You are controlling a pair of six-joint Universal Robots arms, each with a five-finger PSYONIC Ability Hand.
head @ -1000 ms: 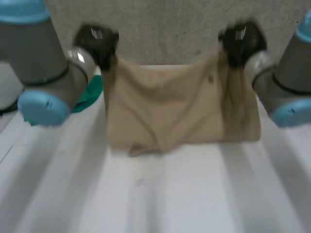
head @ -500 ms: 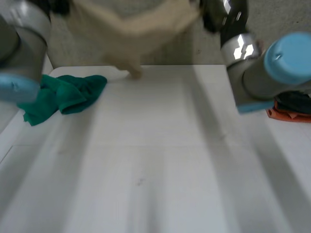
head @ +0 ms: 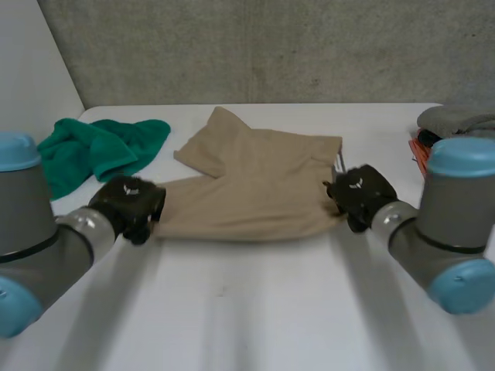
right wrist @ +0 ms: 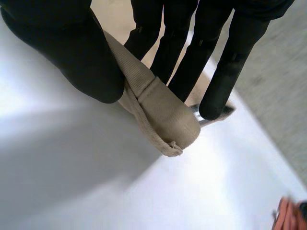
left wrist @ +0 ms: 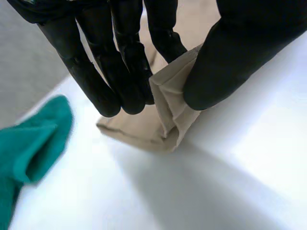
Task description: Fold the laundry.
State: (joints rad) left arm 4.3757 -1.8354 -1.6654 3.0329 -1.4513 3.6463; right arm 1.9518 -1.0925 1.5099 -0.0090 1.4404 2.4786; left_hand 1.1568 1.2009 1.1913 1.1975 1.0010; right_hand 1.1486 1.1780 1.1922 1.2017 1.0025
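Tan garment, probably shorts, pinched at both ends.
My left hand and right hand each nipped cloth against thumb, I judged to keep it flat for folding.

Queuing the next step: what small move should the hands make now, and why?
Probably lower both pinched corners together toward the robot to finish laying the cloth flat. The beige cloth lies partly spread on the table; the left hand pinches its near left corner, the right hand its near right one. Its far left part looks skewed, though.
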